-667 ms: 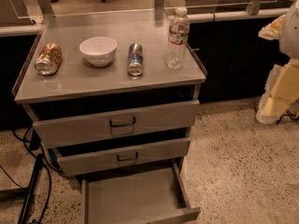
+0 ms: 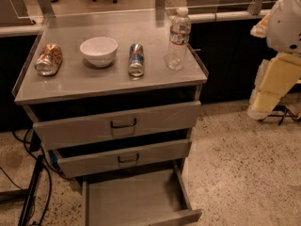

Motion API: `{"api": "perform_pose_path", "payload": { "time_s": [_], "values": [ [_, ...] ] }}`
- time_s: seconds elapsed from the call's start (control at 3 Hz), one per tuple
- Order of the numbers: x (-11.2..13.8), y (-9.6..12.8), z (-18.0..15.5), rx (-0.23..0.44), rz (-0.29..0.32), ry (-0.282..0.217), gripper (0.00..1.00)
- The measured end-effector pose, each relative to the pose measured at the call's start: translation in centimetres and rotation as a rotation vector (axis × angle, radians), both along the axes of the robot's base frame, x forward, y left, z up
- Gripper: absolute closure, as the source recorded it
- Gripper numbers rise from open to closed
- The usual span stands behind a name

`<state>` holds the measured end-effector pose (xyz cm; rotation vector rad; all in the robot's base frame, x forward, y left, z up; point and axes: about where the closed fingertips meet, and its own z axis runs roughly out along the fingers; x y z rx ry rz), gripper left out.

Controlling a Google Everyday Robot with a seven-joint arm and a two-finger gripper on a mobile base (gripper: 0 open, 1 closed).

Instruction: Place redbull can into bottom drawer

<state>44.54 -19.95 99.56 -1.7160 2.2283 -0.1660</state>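
Note:
The redbull can lies on its side on the steel cabinet top, silver top toward me, between a white bowl and a clear water bottle. The bottom drawer is pulled out below the two handled drawers, and its flat floor is bare. My gripper hangs at the far right on the white and cream arm, above the floor, well to the right of the cabinet and clear of the can. It holds nothing that I can see.
A fatter orange-copper can lies on its side at the left of the cabinet top. The top drawer and the middle drawer stand slightly ajar. Dark cables run along the floor at the left. Speckled floor lies to the right.

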Motion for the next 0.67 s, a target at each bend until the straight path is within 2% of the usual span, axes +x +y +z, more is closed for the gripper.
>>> {"api": "perform_pose_path", "payload": {
  "time_s": [0.33,0.67],
  "values": [
    [0.0,0.0,0.0,0.0,0.0,0.0,0.0],
    [-0.8,1.5,-0.7,0.016,0.021,0.002,0.0]
  ]
}}
